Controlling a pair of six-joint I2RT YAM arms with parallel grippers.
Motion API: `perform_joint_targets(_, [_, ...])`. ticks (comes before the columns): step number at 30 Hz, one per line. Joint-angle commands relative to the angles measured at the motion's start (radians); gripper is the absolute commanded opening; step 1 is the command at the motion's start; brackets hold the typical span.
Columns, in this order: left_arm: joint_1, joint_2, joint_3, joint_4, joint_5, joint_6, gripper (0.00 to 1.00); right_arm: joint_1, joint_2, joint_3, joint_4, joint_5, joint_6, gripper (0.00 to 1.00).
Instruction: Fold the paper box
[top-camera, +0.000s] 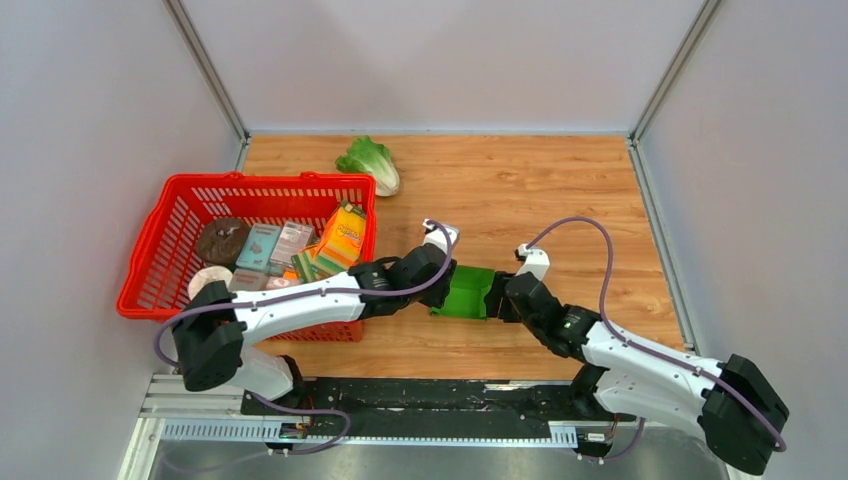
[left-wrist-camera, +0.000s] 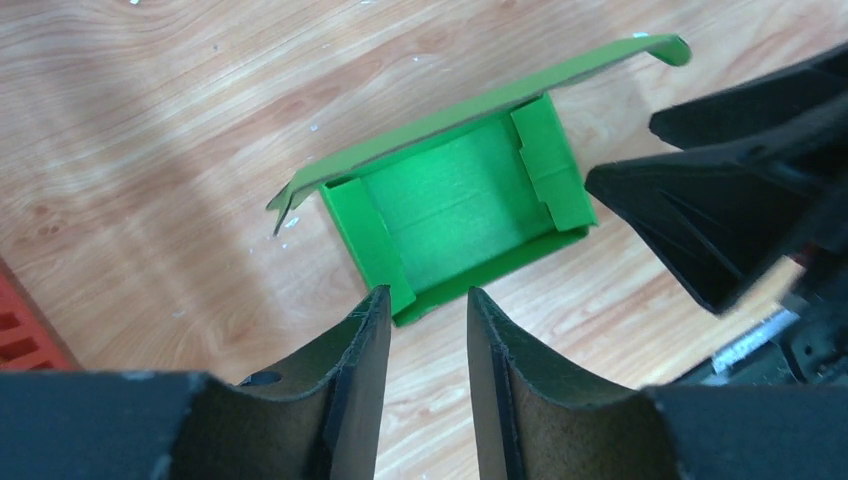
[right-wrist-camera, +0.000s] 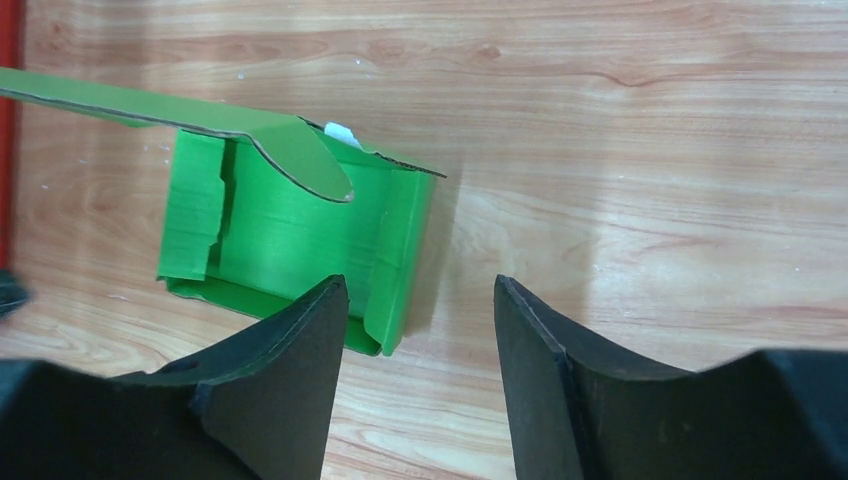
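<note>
The bright green paper box rests on the wooden table between my two arms. It stands as a shallow open tray with its side walls up and its lid flap raised at the far side. My left gripper is open just above the box's near wall, with only bare table between its fingers. In the right wrist view the box lies to the left, its lid flap lifted. My right gripper is open beside the box's right wall, holding nothing.
A red basket with packets and an orange carton stands at the left, close to my left arm. A pale green lettuce lies at the back. The right arm's black fingers show in the left wrist view.
</note>
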Motion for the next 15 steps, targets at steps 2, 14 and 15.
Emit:
perform_joint_targets(2, [0.006, -0.152, -0.036, 0.002, 0.024, 0.036, 0.41, -0.008, 0.071, 0.055, 0.014, 0.000, -0.079, 0.56])
perform_joint_targets(14, [0.020, -0.172, -0.066, 0.007, 0.070, 0.012, 0.34, -0.006, 0.272, 0.072, 0.092, 0.049, -0.022, 0.35])
perform_joint_targets(15, [0.020, -0.170, -0.065, 0.007, 0.076, 0.013, 0.35, -0.006, 0.275, 0.074, 0.093, 0.049, -0.019, 0.34])
